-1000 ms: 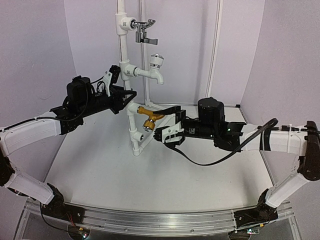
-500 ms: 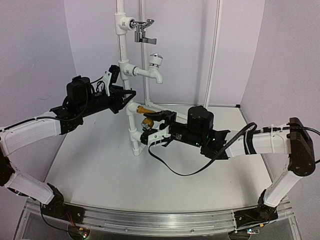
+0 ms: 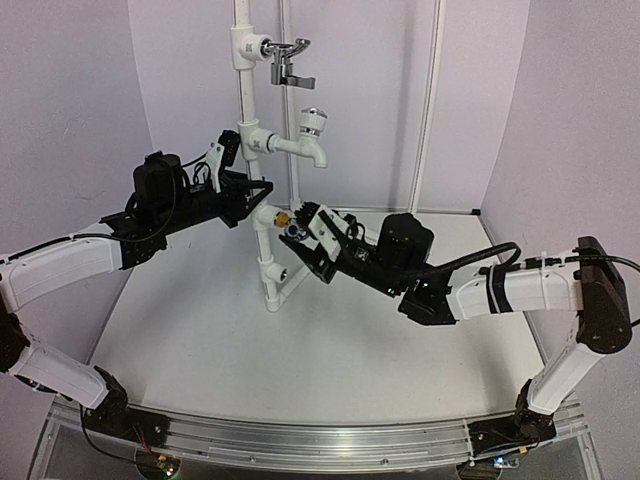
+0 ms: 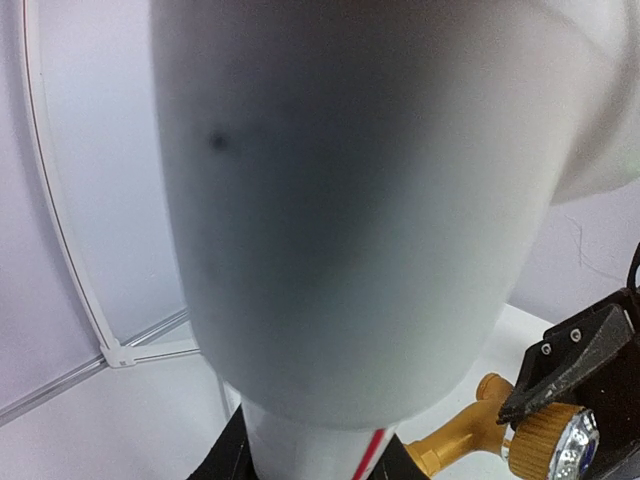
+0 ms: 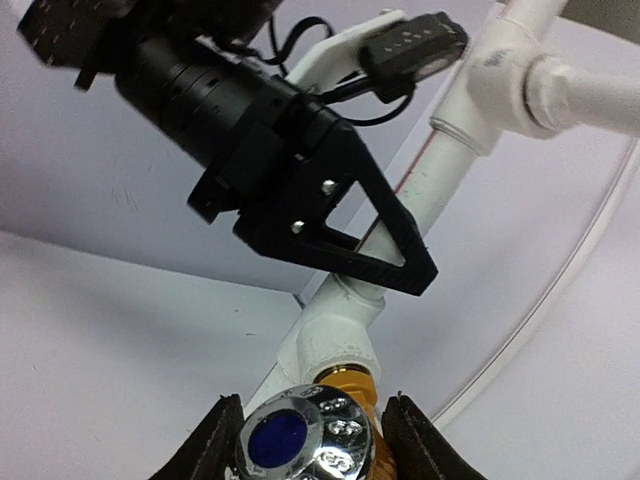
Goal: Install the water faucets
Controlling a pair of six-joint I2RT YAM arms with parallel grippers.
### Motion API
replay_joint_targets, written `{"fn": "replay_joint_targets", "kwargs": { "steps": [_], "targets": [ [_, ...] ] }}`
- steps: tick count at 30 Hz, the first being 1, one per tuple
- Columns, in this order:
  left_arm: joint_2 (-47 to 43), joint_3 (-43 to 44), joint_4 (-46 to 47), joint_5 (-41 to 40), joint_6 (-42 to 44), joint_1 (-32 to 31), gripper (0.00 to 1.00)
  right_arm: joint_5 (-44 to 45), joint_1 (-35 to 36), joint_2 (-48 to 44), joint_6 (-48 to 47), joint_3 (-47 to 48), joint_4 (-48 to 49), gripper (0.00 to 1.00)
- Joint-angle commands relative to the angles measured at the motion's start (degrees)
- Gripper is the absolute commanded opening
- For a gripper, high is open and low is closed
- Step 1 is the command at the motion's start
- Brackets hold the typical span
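The golden-brass water faucet (image 3: 284, 217) sticks out of a white tee (image 5: 333, 330) on the upright white pipe (image 3: 262, 240). Its chrome knob with a blue centre (image 5: 300, 440) faces the right wrist camera. My right gripper (image 3: 297, 232) is shut on the faucet at the knob, one black finger (image 5: 213, 442) on each side. In the left wrist view the gold body (image 4: 465, 438) shows at the lower right. My left gripper (image 3: 254, 192) is shut on the white pipe (image 4: 340, 200) just above the tee, and the pipe hides most of its fingers.
Higher on the pipe stand (image 3: 242, 95) sit a chrome lever tap (image 3: 291, 62) and a white plastic tap (image 3: 309, 137). An open white fitting (image 3: 275, 271) lies below the faucet. The stand rises from the white table (image 3: 200, 340), with purple walls close behind.
My right gripper has moved left up to the faucet, rolled its wrist and closed around the knob. The left gripper has stayed on the pipe.
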Motion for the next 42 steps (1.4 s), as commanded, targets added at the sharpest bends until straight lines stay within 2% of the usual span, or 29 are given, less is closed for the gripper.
{"fn": "replay_joint_targets", "kwargs": {
  "steps": [1,6,15,17,19,23,26,32,36,42],
  "targets": [
    [1.1,-2.0,-12.4,5.2,-8.8,-1.1,0.00,12.8,-2.7,0.7,25.3,-0.8,1.9,0.31],
    [1.0,-2.1,-12.4,5.3,-8.8,-1.1,0.00,14.1,-3.2,1.7,41.1,-1.1,4.5,0.21],
    [0.7,-2.1,-12.4,5.2,-8.7,-1.1,0.00,15.6,-5.0,2.2,65.7,-1.3,5.7,0.09],
    [0.6,-2.1,-12.4,5.1,-8.6,-1.1,0.00,15.3,-6.8,1.6,73.6,-2.3,5.1,0.06],
    [0.6,-2.2,-12.4,4.9,-8.6,-1.1,0.00,14.2,-9.4,0.9,85.4,-3.8,3.7,0.00],
    [0.9,-2.1,-12.4,5.3,-8.7,-1.1,0.00,7.7,-13.8,1.3,107.7,-5.5,2.1,0.00],
    [1.1,-1.9,-12.4,5.4,-8.7,-1.1,0.00,5.4,-15.5,1.8,116.7,-5.4,2.0,0.00],
    [1.1,-2.0,-12.4,5.3,-8.7,-1.1,0.00,0.8,-19.4,4.9,126.2,-5.1,0.6,0.00],
    [0.8,-2.0,-12.4,5.1,-8.7,-1.1,0.00,-2.2,-21.5,8.9,122.4,-2.9,-2.5,0.00],
    [0.3,-2.2,-12.5,4.8,-8.5,-1.1,0.00,-7.3,-23.7,15.2,117.5,-1.8,-6.0,0.06]
  ]
}}
